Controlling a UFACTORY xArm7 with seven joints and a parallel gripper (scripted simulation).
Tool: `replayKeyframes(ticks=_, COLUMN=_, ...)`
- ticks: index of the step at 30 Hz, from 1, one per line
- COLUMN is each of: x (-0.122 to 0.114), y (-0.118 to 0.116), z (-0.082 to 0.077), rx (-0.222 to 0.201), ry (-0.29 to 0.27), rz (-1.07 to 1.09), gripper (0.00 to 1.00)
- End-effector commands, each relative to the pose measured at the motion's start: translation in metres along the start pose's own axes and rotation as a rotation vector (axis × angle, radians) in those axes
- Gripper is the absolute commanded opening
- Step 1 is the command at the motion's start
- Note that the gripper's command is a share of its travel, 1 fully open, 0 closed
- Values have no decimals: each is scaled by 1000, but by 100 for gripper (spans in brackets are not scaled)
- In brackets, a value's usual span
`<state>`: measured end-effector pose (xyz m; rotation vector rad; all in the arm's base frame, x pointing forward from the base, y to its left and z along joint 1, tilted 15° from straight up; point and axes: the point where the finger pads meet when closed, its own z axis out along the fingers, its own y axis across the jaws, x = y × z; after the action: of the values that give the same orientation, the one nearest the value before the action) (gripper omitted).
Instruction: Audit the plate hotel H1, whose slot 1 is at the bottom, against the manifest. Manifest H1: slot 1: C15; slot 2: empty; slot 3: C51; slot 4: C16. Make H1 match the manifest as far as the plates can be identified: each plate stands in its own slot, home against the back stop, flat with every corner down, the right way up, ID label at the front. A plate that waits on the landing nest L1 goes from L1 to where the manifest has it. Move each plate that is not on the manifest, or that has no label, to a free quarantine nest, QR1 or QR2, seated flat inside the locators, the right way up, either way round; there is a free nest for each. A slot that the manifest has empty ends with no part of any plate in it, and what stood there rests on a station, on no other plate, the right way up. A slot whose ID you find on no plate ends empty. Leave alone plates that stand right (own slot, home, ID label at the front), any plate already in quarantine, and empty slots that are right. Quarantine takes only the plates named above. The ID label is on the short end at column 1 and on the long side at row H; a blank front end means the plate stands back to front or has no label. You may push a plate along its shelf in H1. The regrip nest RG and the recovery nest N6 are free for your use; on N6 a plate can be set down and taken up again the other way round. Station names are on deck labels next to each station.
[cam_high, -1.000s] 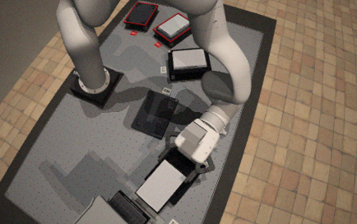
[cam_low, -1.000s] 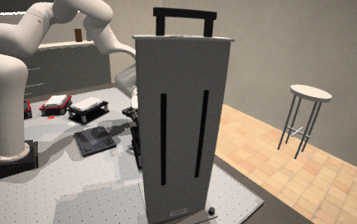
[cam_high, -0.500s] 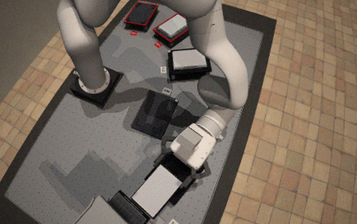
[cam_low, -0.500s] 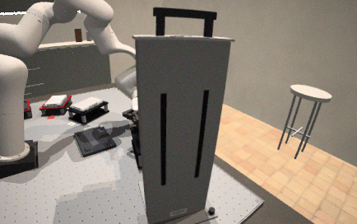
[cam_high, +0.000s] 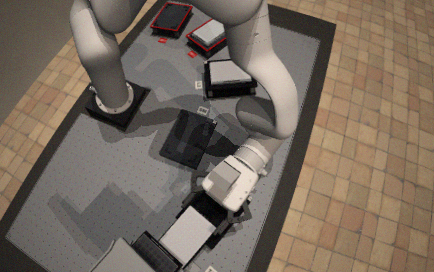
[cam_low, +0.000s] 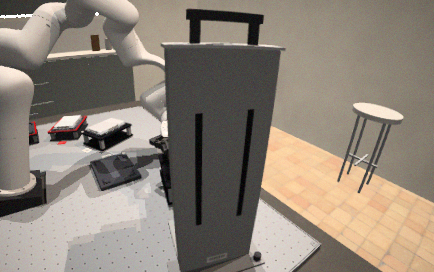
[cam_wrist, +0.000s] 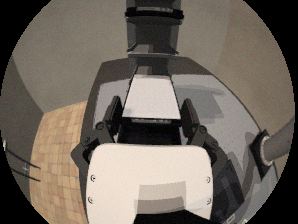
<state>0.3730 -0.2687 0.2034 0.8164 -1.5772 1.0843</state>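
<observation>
My gripper (cam_high: 214, 212) (cam_wrist: 152, 104) is shut on a white-topped plate (cam_high: 187, 235) (cam_wrist: 152, 98), gripping one short end with a finger on each long side and holding it level above the deck. The plate's far end points at the plate hotel H1 (cam_high: 119, 257) (cam_low: 220, 150) (cam_wrist: 154, 10) and lies close to its front. A dark ribbed piece (cam_high: 152, 250) juts from the hotel's front beside the plate. In the exterior view the hotel's back panel hides the gripper and the plate. No ID label can be read.
Two red-rimmed quarantine nests stand at the far end: one empty (cam_high: 171, 17), one holding a white plate (cam_high: 207, 34). Another nest (cam_high: 230, 75) carries a white plate. A flat dark nest (cam_high: 189, 137) lies mid-deck. The arm's base (cam_high: 116, 104) is to the left. A stool (cam_low: 372, 130) stands off the deck.
</observation>
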Motion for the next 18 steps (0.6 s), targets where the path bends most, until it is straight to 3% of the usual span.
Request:
replayKeyframes(ticks=1, x=1, y=-1, z=5, rx=-1, ry=0, rz=3, gripper=0)
replayKeyframes(ticks=18, x=1, y=-1, z=25, rx=-1, ry=0, rz=3, gripper=0)
